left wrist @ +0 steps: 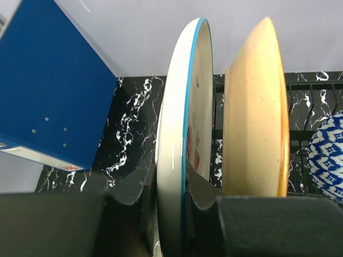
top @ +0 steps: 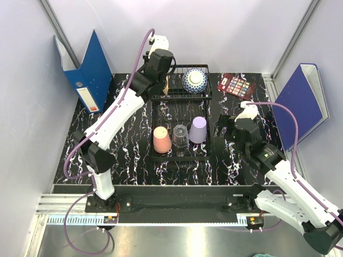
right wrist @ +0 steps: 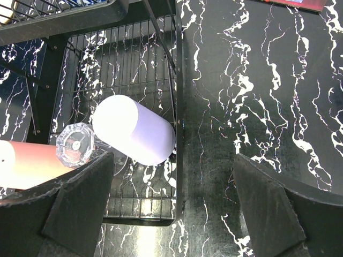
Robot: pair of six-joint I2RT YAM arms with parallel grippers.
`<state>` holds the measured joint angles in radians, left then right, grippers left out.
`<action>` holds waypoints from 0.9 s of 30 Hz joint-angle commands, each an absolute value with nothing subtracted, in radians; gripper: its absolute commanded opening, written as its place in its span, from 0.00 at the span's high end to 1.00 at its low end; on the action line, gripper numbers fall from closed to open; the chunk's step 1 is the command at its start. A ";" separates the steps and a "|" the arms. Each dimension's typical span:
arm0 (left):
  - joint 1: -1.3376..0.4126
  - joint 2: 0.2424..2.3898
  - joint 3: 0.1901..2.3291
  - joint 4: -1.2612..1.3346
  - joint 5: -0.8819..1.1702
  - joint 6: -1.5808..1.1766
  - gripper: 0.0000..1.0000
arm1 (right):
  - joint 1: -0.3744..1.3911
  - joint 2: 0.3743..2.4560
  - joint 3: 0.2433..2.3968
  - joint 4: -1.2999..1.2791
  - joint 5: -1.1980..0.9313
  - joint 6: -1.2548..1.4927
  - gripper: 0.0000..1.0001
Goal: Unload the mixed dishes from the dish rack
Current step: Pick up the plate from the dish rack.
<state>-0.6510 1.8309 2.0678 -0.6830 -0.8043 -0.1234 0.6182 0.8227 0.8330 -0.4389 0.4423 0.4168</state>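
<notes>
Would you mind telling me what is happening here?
The left gripper is closed on the white plate, standing on edge beside the cream plate in the raised section of the dish rack. The right gripper hangs open by the lavender cup. The pink cup, glass cup and bowl are in the rack too.

Left arm (top: 115, 115) is stretched way out toward the upper middle of the top view. The left gripper (left wrist: 170, 184) has both fingers (left wrist: 140, 187) pinched tight on the edge of the white plate (left wrist: 169, 107). Right arm (top: 284, 176) sits bent at lower right, and the right gripper (right wrist: 171, 206) points left toward the rack with its jaws spread wide.
</notes>
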 commanded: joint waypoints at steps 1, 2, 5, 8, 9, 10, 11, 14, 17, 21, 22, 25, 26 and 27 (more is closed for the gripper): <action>-0.652 1.715 2.163 -0.538 -0.913 -0.035 1.00 | 0.624 0.819 0.834 -0.407 0.433 0.425 0.00; -0.653 1.715 2.167 -0.534 -0.917 -0.026 1.00 | 0.623 0.821 0.834 -0.410 0.431 0.425 0.00; -0.658 1.704 2.171 -0.529 -0.926 -0.017 1.00 | 0.623 0.822 0.834 -0.410 0.430 0.425 0.00; -0.661 1.686 2.174 -0.517 -0.937 -0.006 1.00 | 0.623 0.822 0.836 -0.407 0.431 0.423 0.00; -0.664 1.681 2.174 -0.511 -0.940 -0.006 1.00 | 0.623 0.822 0.836 -0.408 0.430 0.423 0.00; -0.664 1.671 2.177 -0.503 -0.948 -0.006 1.00 | 0.624 0.825 0.835 -0.407 0.430 0.423 0.00; -0.667 1.667 2.180 -0.496 -0.956 0.030 1.00 | 0.623 0.828 0.834 -0.407 0.428 0.425 0.00; -0.675 1.635 2.189 -0.483 -0.966 0.046 1.00 | 0.623 0.841 0.833 -0.402 0.416 0.428 0.00; -0.690 1.602 2.186 -0.482 -0.965 0.049 1.00 | 0.623 0.845 0.834 -0.399 0.410 0.431 0.00; -0.718 1.533 2.177 -0.482 -0.960 0.029 1.00 | 0.623 0.841 0.836 -0.397 0.407 0.436 0.00; -0.722 1.516 2.171 -0.483 -0.951 0.006 1.00 | 0.623 0.828 0.836 -0.396 0.410 0.443 0.00; -0.733 1.418 2.102 -0.483 -0.856 -0.101 1.00 | 0.623 0.792 0.842 -0.397 0.434 0.465 0.00; -0.733 1.387 2.038 -0.473 -0.751 -0.130 1.00 | 0.623 0.779 0.850 -0.397 0.468 0.469 0.00; -0.733 1.323 1.996 -0.450 -0.686 -0.152 1.00 | 0.623 0.769 0.856 -0.400 0.488 0.477 0.00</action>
<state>-0.7250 1.5314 2.0815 -0.6250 -0.8799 -0.0273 0.6182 0.8272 0.8314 -0.4385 0.4274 0.4393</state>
